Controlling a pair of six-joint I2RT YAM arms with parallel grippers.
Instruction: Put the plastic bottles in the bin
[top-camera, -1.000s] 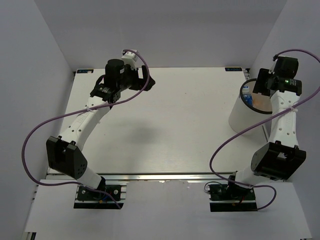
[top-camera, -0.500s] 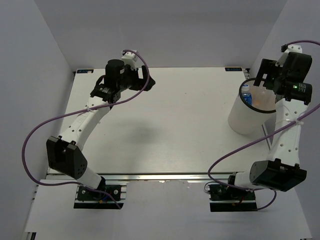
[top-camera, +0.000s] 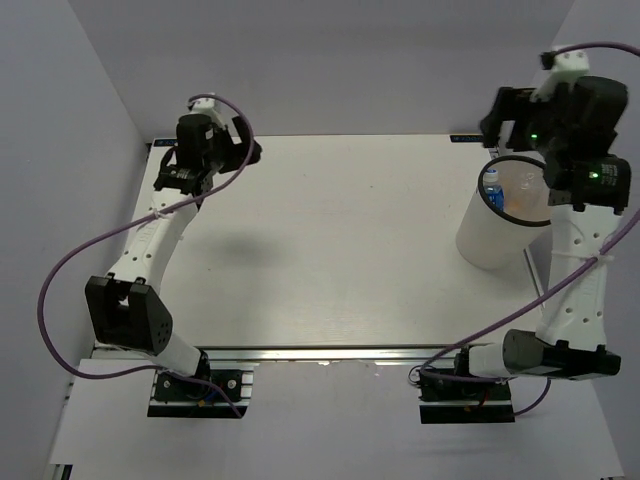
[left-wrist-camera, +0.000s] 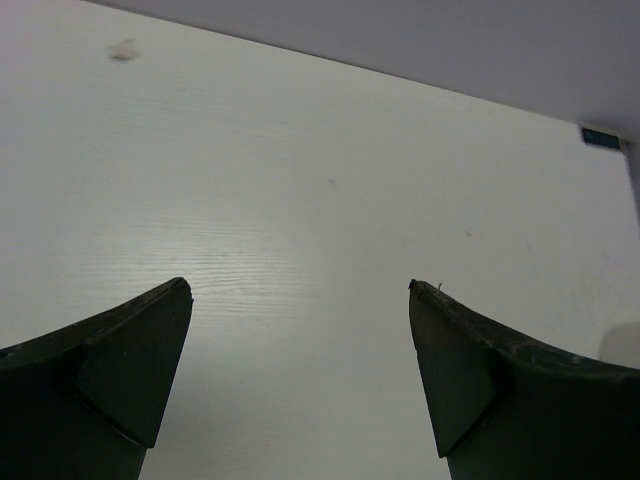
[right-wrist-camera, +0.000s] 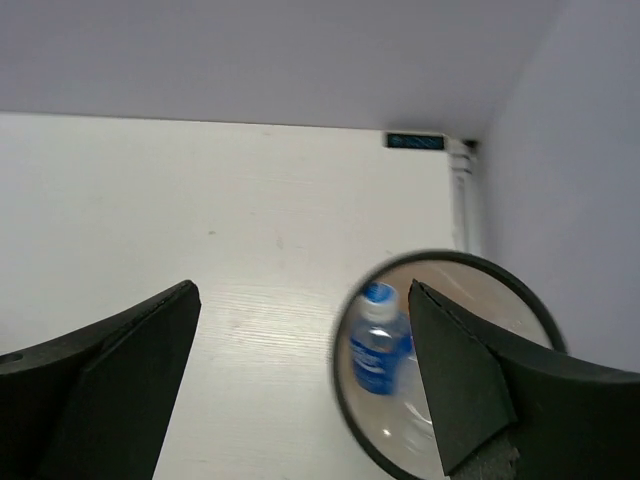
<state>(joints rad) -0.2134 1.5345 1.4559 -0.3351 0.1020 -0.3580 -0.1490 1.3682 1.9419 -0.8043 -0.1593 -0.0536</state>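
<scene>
The white bin (top-camera: 487, 238) with a thin black rim stands at the right of the table. Inside it a clear bottle with a blue label and cap (top-camera: 492, 190) shows, with something orange (top-camera: 520, 207) beside it. In the right wrist view the bin (right-wrist-camera: 345, 392) lies below, the blue-labelled bottle (right-wrist-camera: 378, 338) upright inside. My right gripper (top-camera: 505, 118) is open and empty, raised above the bin's far side. My left gripper (top-camera: 238, 143) is open and empty at the far left corner, over bare table (left-wrist-camera: 300, 230). No bottle lies on the table.
Grey walls close in the table on the left, back and right. A small blue marker (right-wrist-camera: 414, 141) sits at the far right corner, also in the left wrist view (left-wrist-camera: 604, 138). Purple cables loop from both arms.
My right arm has risen and pulled up and back from the bin. My left arm has swung left toward the far left corner.
</scene>
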